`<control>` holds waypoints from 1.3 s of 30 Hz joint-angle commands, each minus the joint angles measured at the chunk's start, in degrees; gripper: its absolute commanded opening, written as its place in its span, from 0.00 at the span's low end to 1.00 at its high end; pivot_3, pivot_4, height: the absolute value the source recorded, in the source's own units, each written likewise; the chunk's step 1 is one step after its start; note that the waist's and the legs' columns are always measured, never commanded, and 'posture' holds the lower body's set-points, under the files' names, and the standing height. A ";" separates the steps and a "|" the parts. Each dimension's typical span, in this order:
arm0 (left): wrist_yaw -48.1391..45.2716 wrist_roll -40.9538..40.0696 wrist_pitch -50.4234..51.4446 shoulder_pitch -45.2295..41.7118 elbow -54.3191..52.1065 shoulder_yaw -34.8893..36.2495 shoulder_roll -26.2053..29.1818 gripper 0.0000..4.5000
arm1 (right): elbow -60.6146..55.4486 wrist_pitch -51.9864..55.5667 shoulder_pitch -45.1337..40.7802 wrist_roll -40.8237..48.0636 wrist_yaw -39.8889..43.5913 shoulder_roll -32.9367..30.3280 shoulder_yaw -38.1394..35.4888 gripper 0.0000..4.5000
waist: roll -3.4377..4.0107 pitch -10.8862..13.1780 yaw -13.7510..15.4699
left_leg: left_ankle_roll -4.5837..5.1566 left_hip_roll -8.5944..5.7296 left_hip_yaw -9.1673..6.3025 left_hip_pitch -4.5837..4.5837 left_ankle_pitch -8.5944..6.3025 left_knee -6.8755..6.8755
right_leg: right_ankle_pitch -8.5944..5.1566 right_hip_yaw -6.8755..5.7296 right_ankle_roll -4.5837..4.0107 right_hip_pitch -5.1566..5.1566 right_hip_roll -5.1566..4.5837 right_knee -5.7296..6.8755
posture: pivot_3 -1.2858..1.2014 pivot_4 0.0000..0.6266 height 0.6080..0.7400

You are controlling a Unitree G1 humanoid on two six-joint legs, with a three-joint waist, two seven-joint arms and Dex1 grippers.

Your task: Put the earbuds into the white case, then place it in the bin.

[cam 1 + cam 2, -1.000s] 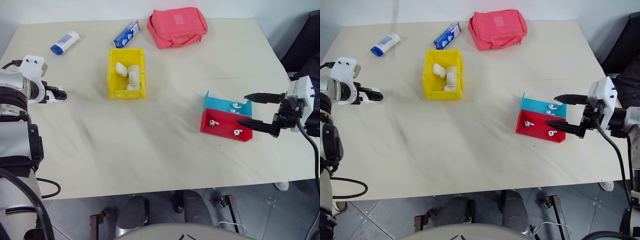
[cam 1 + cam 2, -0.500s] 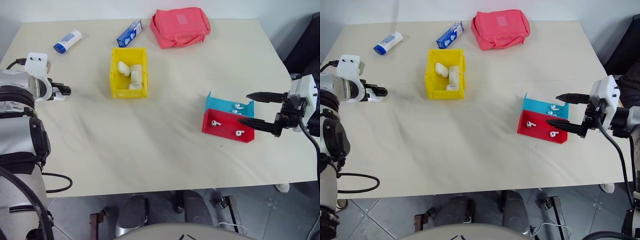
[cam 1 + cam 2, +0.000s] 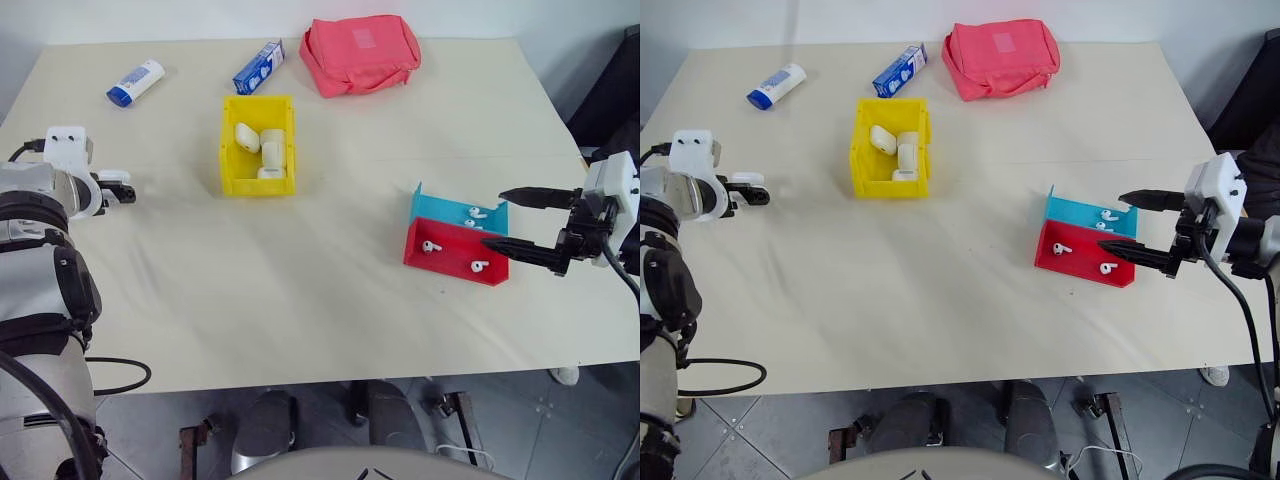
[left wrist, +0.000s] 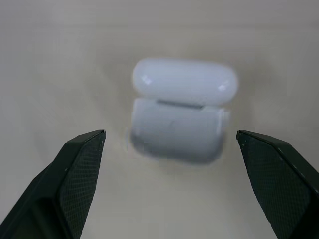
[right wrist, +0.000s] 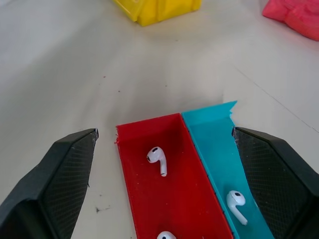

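Note:
A white case [image 4: 177,124] lies on the table with its lid [image 4: 184,82] swung open, between the spread fingers of my left gripper [image 4: 170,133], which hovers just over it near the table's left edge [image 3: 115,190]. The earbuds lie at the right: two [image 3: 430,245] [image 3: 477,266] in the red tray [image 3: 450,268] and others [image 3: 477,212] in the teal tray [image 3: 440,205]. My right gripper [image 3: 492,218] is open, level with those trays at their right end, touching nothing. The yellow bin [image 3: 228,150] stands in the middle back and holds several white cases [image 3: 247,137].
A pink pouch [image 3: 360,52], a blue-and-white box [image 3: 257,67] and a white-and-blue tube [image 3: 133,82] lie along the far edge. The right wrist view shows the red tray [image 5: 132,164] and teal tray [image 5: 212,134] side by side.
My left gripper has sunk a little towards the table and drifted slightly left, rolling a bit. The right gripper has stayed put. The whole picture shifted early on.

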 commanded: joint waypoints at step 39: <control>-27.86 6.84 4.67 9.29 -13.17 -13.40 2.14 0.63 | -2.35 1.74 0.57 0.35 -1.71 -2.77 -2.13 1.00 | 0.18 -0.13 -0.09 | 0.03 -0.01 0.11 0.07 0.01 0.00 | 0.00 0.07 0.00 0.01 0.00 0.03 | 0.52 0.24 1.00</control>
